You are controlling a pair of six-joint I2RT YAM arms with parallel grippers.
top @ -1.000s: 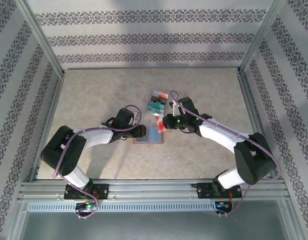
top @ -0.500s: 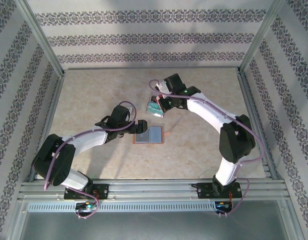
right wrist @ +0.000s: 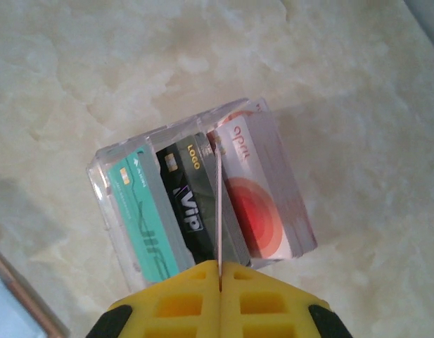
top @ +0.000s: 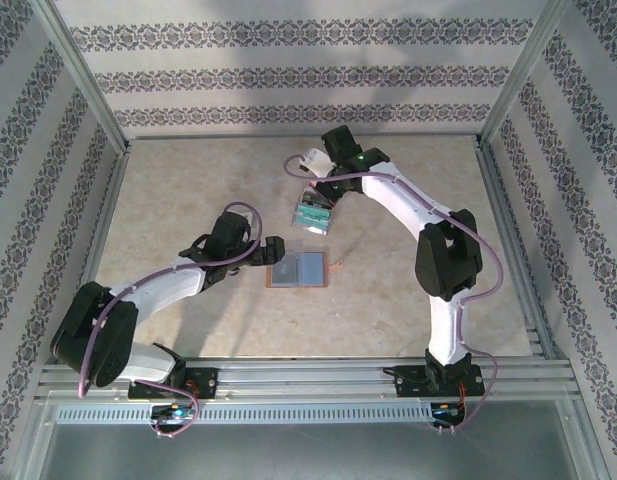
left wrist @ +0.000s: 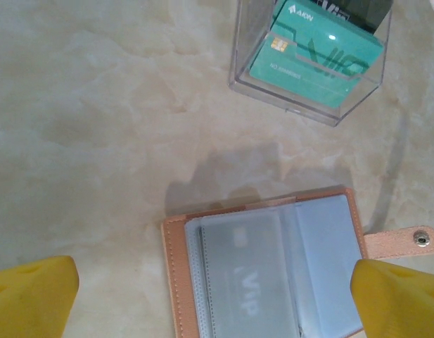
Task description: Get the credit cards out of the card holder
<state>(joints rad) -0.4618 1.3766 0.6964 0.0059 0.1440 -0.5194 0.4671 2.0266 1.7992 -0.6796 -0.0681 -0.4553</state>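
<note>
A card [right wrist: 219, 211] is being gripped edge-on by the right claw [right wrist: 219, 267] above the clear box [right wrist: 100, 169], at 12 o'clock from the unfolded card holder [left wrist: 176, 282] on the desk [top: 188, 200]; one grey card [left wrist: 245, 282], seemingly the last, is being left pocketed beneath the empty left claw [left wrist: 217, 303], spread wide

The card holder [left wrist: 273, 267] is tan outside, blue-grey inside. There is a teal card [right wrist: 143, 211], a black card [right wrist: 185, 204] and a white card [right wrist: 255, 204] with red circles. The desk [left wrist: 97, 105] is cream, marbled.

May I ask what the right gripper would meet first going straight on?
Likely the clear plastic card box, with the right gripper's thin pinched card entering between the black card and red-and-white card.
</note>
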